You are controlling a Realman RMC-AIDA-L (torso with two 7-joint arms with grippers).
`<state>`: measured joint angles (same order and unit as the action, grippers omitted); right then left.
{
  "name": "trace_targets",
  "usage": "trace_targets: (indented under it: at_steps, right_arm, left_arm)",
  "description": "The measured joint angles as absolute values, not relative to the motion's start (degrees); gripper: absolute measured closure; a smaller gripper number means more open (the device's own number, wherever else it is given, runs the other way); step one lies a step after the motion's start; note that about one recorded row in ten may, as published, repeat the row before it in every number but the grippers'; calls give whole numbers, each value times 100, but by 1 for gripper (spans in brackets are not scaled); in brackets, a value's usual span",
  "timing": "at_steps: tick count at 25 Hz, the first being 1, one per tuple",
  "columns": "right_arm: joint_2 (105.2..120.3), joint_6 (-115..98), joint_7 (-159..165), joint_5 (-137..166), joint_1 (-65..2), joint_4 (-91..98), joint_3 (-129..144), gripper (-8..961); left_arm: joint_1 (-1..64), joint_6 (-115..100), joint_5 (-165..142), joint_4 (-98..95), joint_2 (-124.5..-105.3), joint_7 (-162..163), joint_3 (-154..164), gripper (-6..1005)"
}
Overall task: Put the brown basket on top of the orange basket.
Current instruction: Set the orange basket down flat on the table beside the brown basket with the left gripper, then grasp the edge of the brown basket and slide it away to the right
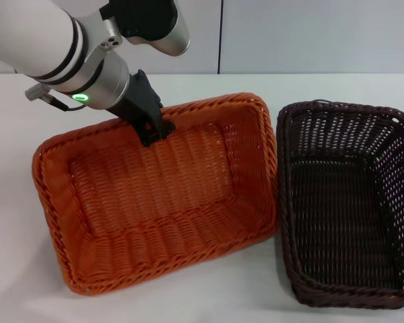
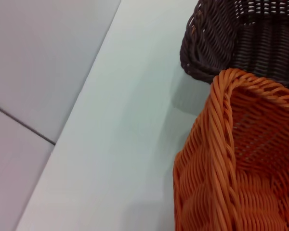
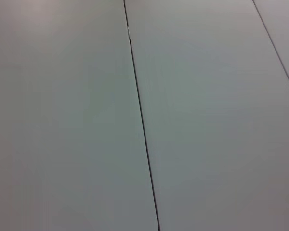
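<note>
My left end effector (image 1: pixel 155 128) sits at the far rim of the orange basket (image 1: pixel 155 202), its dark fingers straddling the braided edge; they look closed on that rim, one inside and one outside, though I can't see the pads themselves. That basket lies tilted on the worktop (image 1: pixel 13 134), its long axis running diagonally, near-left to far-right. The brown basket (image 1: pixel 350 202) is off to the right of the end effector, its left rim touching or just beside the orange basket's right end, its long axis pointing roughly away from me. The left wrist view shows the two corners close together. My right arm isn't visible from the head; its camera sees only a blank panelled surface. I judge the right arm nearer to the brown basket, if it can reach.
</note>
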<state>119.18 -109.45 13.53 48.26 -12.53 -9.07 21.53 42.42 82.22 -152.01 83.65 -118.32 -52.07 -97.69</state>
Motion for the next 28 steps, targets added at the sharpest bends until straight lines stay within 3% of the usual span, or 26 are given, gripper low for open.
trace_targets:
  at_steps: [7, 18, 20, 23, 28]
  right_arm:
    - [11918, -10981, 1353, 4825, -1272, -896, 2229, 139]
    - [11918, -10976, 1353, 4824, -1265, -906, 2259, 138]
    - [11918, -10955, 1353, 4824, -1262, -906, 2253, 138]
    - [11918, -10936, 1352, 4824, -1270, -905, 2218, 138]
    - [11918, -10961, 1352, 4771, -1334, -896, 2080, 138]
  left_arm:
    - [4200, 8096, -15223, 8442, -11823, -5222, -9651, 709]
    - [4178, 7948, -15467, 9094, -11821, -5254, -9665, 473]
    - [4029, 7642, -15474, 9383, -11829, -5173, -9670, 369]
    - [3491, 6501, -15516, 9929, -11838, -4699, -9612, 214]
    - [1682, 2775, -15564, 10453, -11831, -3646, -8840, 165]
